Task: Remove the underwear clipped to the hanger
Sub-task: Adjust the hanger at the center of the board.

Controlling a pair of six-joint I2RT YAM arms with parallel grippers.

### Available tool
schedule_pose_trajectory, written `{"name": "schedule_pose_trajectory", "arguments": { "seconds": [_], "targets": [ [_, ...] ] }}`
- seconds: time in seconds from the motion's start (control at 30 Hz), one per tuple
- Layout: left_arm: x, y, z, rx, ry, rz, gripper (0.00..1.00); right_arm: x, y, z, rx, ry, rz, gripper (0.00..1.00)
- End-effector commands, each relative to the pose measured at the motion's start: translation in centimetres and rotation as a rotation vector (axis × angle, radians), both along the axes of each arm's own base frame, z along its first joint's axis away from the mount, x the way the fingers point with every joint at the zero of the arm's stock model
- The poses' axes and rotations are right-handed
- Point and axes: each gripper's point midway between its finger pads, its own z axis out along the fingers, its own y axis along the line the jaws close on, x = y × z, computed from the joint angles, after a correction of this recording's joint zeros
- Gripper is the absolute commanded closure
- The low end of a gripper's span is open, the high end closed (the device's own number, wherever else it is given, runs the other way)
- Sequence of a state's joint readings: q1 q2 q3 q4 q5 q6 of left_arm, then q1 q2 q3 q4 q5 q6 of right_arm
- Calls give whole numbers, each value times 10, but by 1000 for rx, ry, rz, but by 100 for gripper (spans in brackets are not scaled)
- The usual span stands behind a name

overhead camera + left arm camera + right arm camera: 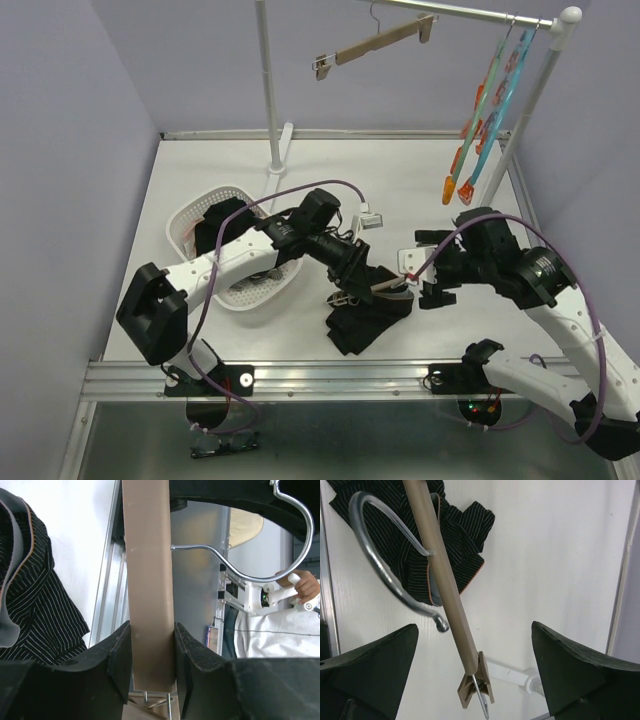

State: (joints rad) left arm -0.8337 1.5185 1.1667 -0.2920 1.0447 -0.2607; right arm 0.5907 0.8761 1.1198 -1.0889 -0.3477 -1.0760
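Left wrist view: left claw [151, 655] clamped tight on the wooden hanger bar [148, 560]; right claw [475, 630] gaped wide, empty, the bar passing between its fingers [370, 665] without contact. Striped black underwear [40, 610] lay crumpled on the surface [85, 520] at frame left, beneath the hanger bar; clip attachment not discernible. Judged light, limp, non-fragile cloth; pinch a bunched fold near the waistband [9, 595].

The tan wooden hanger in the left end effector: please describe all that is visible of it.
The tan wooden hanger has a straight bar, a curved silver metal hook and a wooden clip at one end, which appears empty. The left end effector clamps the bar above black pinstriped underwear on the white table.
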Motion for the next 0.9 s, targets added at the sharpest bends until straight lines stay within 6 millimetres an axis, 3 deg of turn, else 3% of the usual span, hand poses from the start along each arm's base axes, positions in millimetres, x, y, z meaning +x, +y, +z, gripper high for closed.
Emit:
{"name": "schedule_pose_trajectory", "arguments": {
  "seconds": [0.0, 0.27, 0.43, 0.57, 0.67, 0.83, 0.87],
  "targets": [
    [5, 8, 29, -86, -52, 33, 100, 3, 9, 52, 147, -72, -44, 0],
    [23, 29, 20, -49, -54, 140, 100, -12, -4, 84, 220, -92, -87, 0],
    [50, 48, 14, -14, -51, 252, 100, -24, -11, 109, 279, -116, -96, 0],
    [77, 62, 22, -25, -74, 360, 100, -26, -18, 124, 322, -135, -144, 0],
    [107, 75, 38, -73, -109, 452, 100, -26, -20, 123, 336, -122, -173, 0],
    [168, 103, 68, -152, -139, 644, 100, -24, -22, 99, 328, -76, -205, 0],
    [173, 101, 71, -160, -137, 654, 100, -25, -22, 96, 328, -70, -204, 0]
  ]
}}
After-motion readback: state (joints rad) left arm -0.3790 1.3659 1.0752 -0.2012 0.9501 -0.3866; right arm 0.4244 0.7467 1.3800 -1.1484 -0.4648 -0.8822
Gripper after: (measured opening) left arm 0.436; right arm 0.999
